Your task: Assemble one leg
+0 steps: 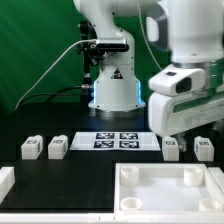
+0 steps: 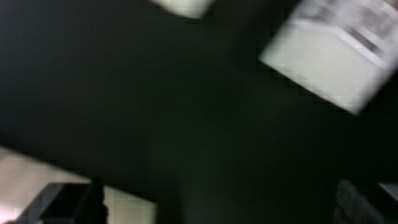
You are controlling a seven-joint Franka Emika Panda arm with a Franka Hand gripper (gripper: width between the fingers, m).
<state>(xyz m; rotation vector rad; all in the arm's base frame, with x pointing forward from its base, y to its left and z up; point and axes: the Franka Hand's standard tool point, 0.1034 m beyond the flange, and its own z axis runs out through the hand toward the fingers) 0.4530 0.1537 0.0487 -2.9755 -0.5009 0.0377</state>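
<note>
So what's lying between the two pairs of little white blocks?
The marker board lies between this leg and that leg, in the exterior view.

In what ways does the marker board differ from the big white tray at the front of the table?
The marker board is thin and flat; the tray has a raised rim. The marker board carries black tags; the tray shows none. The tray is clearly larger and lies nearer the camera than the marker board. Both are white and rest on the black table.
</note>
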